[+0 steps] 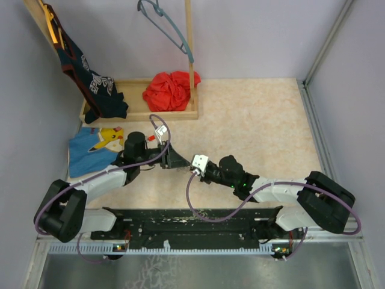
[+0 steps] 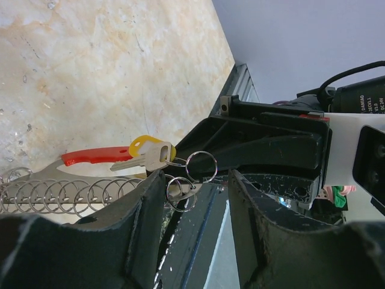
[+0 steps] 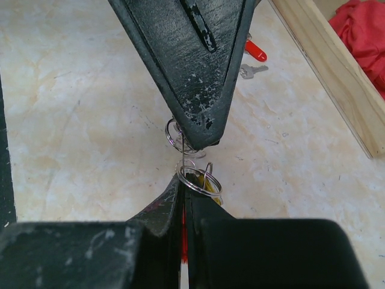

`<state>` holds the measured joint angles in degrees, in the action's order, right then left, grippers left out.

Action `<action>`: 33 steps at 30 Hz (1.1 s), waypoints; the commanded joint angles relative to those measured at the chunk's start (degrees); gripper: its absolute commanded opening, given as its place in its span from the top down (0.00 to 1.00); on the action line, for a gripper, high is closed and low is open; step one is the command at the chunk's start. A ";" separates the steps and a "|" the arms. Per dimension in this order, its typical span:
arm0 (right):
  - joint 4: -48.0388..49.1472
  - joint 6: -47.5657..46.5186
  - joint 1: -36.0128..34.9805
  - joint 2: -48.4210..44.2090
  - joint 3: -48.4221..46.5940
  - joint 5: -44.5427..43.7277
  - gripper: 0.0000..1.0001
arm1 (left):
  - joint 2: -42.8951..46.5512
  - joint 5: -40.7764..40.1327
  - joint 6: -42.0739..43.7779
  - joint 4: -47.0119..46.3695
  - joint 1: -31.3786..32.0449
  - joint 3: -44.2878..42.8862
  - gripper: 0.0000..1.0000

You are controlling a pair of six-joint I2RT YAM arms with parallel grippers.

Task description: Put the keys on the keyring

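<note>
Looking closely, the keyring [image 2: 96, 156] has a flat red piece joined to a curly row of thin silver loops [image 2: 60, 195]. It sits near the middle of the tabletop [image 2: 90, 72], right by both gripper tips. A yellow-headed key [image 2: 150, 153] rests against the red piece. The right gripper [image 3: 185, 180] is squeezed tight on a small silver ring [image 3: 200, 182]. The left gripper [image 2: 195, 180] has its fingers apart, with tiny rings in the gap. A silver key [image 3: 252, 71] lies farther off, half hidden. From above, the keys are too small to make out.
</note>
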<state>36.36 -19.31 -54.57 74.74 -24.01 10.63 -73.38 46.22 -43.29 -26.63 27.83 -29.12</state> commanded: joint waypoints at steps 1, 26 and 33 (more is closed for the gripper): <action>2.69 -0.84 -0.02 -0.11 -2.24 0.37 1.00 | -0.50 2.28 1.01 0.92 -0.32 -1.46 0.48; 1.59 -1.28 -0.01 -0.95 -2.20 0.33 1.00 | -0.59 -6.71 6.10 9.74 -0.41 -2.11 0.40; 1.30 -1.25 -0.01 -0.75 -2.57 0.83 1.00 | -0.84 -5.12 6.46 9.32 -0.41 -2.94 0.46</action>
<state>35.46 -20.56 -54.57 74.74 -24.08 10.50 -73.84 40.66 -38.30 -17.93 27.59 -30.83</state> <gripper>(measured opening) 0.007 0.571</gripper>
